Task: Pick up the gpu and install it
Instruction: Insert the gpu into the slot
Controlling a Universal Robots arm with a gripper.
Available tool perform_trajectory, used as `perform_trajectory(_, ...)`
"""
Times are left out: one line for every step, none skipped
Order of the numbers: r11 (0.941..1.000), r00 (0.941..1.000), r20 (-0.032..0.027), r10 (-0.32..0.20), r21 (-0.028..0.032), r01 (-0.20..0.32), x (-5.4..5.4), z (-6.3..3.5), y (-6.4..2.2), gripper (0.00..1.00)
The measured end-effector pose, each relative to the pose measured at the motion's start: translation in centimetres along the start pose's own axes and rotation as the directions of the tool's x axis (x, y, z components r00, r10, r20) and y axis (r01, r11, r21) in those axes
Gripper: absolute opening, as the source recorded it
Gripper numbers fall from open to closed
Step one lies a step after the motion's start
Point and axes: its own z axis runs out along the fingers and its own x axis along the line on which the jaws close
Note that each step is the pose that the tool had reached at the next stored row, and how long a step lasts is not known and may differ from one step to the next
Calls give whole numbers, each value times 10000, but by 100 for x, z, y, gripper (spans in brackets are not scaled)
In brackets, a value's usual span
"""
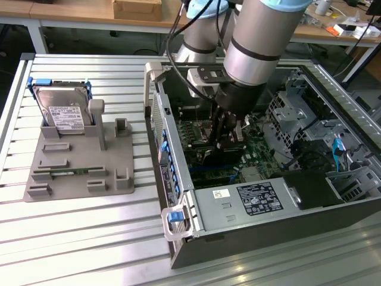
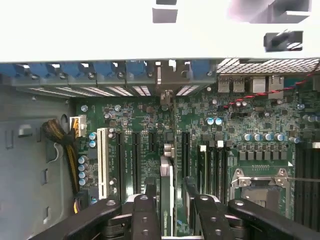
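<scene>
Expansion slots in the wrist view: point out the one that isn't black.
The white slot, nearest the yellow-and-black cable bundle. The other long slots on the motherboard are black, and the gpu stands edge-on among those, between the gripper jaws.

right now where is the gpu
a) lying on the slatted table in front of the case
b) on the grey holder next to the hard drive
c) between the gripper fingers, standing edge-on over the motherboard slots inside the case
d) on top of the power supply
c: in the wrist view the gpu stands edge-on between the gripper fingers above the motherboard slots, and the exterior view has the gripper down inside the case.
</scene>
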Motion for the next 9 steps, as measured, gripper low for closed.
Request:
perform_trajectory(10000,10000,0,0,31,0,-9,-86,5,33)
perform_trajectory(10000,10000,-1,1,47,0,-22,-142,8,27)
perform_trajectory(10000,10000,-1,0,62,0,-35,-197,12,20)
perform_trajectory(10000,10000,-1,-1,99,1,-41,-309,18,11)
perform_trajectory(9999,10000,-1,-1,112,1,-40,-352,19,11)
perform_trajectory(9999,10000,0,-1,122,1,-39,-393,21,11)
perform_trajectory(9999,10000,0,1,135,-1,-39,-430,27,11)
perform_trajectory(9999,10000,-1,1,149,-1,-38,-456,40,11)
perform_trajectory(9999,10000,1,1,163,-1,-37,-474,70,11)
